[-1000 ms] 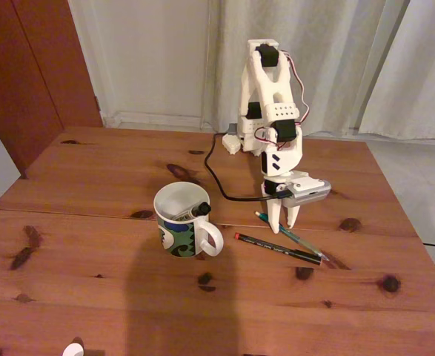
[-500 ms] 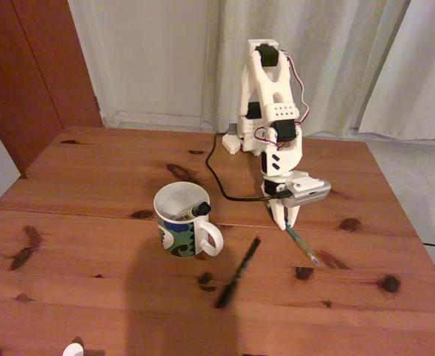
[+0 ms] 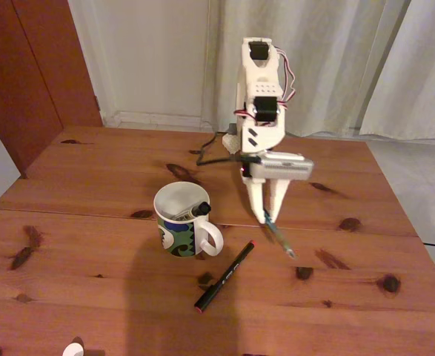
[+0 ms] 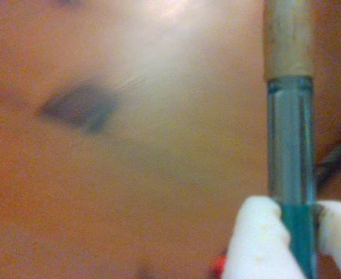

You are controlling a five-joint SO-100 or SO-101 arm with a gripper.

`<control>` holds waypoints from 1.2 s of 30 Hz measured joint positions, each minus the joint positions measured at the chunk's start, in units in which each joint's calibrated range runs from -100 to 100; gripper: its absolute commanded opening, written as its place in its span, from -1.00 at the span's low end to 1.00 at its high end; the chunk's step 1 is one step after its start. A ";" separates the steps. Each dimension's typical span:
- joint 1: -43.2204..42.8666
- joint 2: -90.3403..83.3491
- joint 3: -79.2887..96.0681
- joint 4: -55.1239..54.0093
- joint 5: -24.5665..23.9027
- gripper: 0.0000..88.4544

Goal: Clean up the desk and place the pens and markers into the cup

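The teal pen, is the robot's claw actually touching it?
Touching. In the wrist view the gripper has its white fingers pressed against both sides of the teal pen, no gap showing.

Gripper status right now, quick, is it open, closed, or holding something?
Gripper: closed on the teal-green pen, which hangs tilted above the desk.

Pale curtains (image 3: 350, 59) hang in folds behind the pincer (image 3: 270, 215); a white wall panel (image 3: 147, 59) stands left of them; a reddish-brown door (image 3: 32, 74) fills the far left; grey floor (image 3: 417, 185) lies right; dim, warm light.
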 measured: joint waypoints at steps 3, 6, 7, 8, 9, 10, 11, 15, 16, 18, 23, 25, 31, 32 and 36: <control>2.27 -1.61 -1.02 0.00 0.39 -0.98; 4.40 -3.14 -1.44 0.00 0.93 -0.98; 4.99 -3.64 -1.53 0.00 0.93 -0.98; 5.57 -4.07 -1.70 0.00 0.93 -0.98; 6.09 -4.58 -1.87 0.00 0.93 -0.98; 6.67 -5.17 -1.87 0.00 0.93 -0.98; 7.26 -5.76 -1.87 0.00 0.93 -0.98; 9.24 -7.54 -1.87 0.00 0.78 -0.98; 9.46 -7.80 -1.87 0.00 0.44 -0.98; 9.75 -7.88 -2.12 0.00 -0.78 -0.98; 11.73 -7.88 -5.18 0.00 -2.69 -0.98; 12.47 -7.88 -6.37 0.00 -3.47 -0.98; 14.30 -7.88 -8.15 0.00 -3.86 -0.98; 14.59 -7.88 -8.15 0.00 -3.86 -0.98; 15.03 -7.88 -8.15 0.00 -4.44 -0.98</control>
